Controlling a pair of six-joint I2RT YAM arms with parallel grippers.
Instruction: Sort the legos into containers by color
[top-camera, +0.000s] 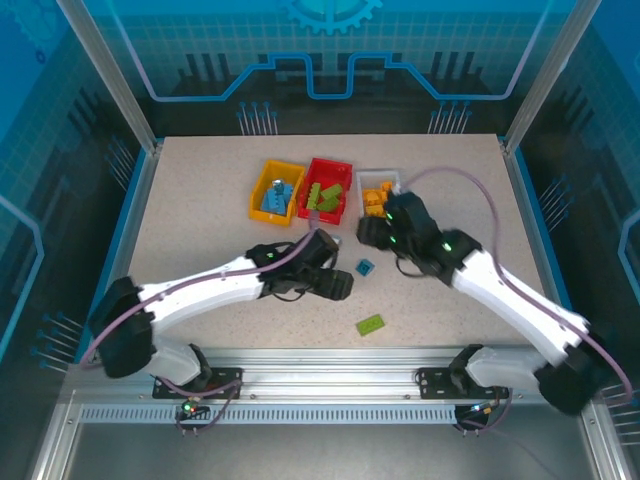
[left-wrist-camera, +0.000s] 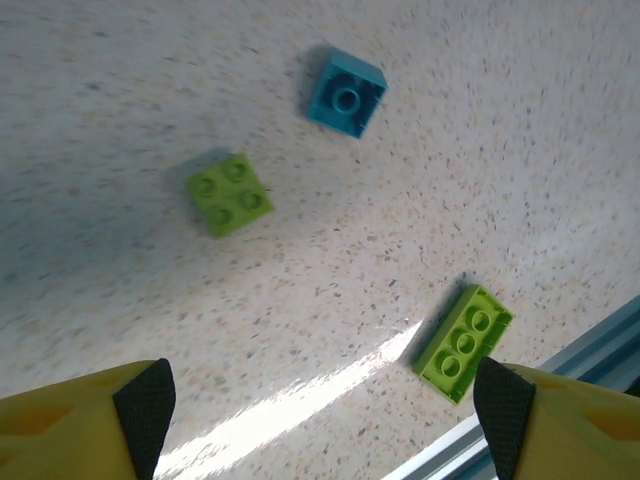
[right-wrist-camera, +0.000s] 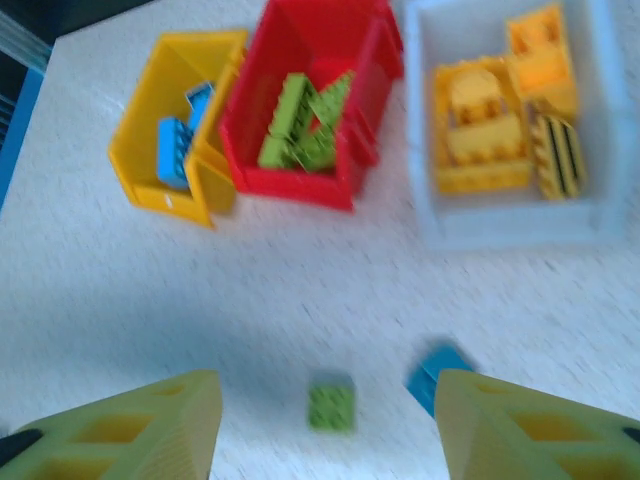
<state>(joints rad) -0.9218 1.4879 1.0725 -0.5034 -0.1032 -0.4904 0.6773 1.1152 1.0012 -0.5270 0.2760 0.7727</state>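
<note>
Two green legos (left-wrist-camera: 228, 194) and one blue lego (left-wrist-camera: 346, 93) ahead of the wide, empty left hand (left-wrist-camera: 322, 405).

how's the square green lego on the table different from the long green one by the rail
The small square lime-green plastic brick shows four studs, two by two; the long lime-green plastic brick is oblong, three hollow tubes showing in a row. The long one lies close to the metal rail at the table's edge; the square one lies farther in, nearer the blue brick. The square one is studs up, the long one upside down, both loose on the speckled tabletop.
</note>
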